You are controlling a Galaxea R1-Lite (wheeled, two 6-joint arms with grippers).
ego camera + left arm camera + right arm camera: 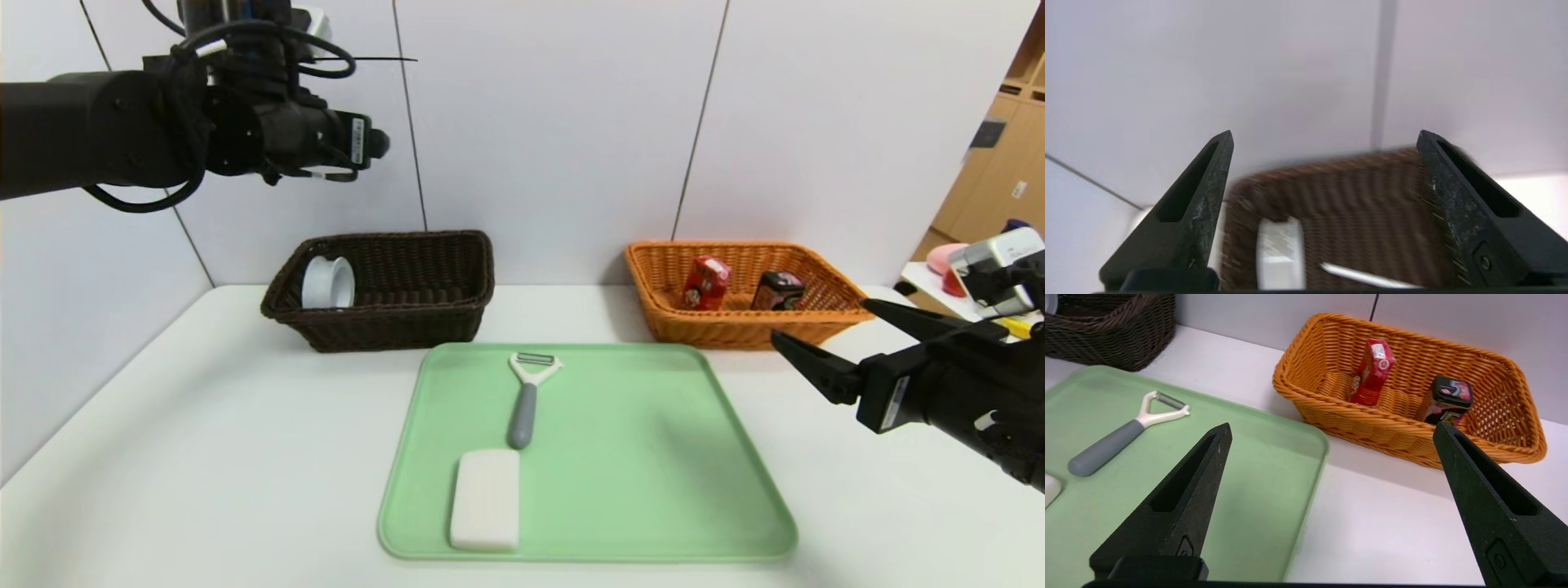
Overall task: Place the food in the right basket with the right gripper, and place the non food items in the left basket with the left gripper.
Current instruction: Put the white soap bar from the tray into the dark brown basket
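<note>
The dark brown left basket (392,327) holds the white disc case (328,282) on edge; the left wrist view shows the case (1280,253) and the thin white pen (1363,277) on the basket floor (1372,204). My left gripper (1325,139) is open and empty, high above this basket (375,147). The orange-tan right basket (727,331) holds the red carton (706,282) and the black carton (778,291). The peeler (524,404) and the white block (486,500) lie on the green tray (653,457). My right gripper (820,318) is open and empty, in front of the right basket (1372,424).
The tray lies at the middle of the white table, in front of both baskets. A white wall stands close behind the baskets. A side table with pink and red things (947,265) stands past the table's right edge.
</note>
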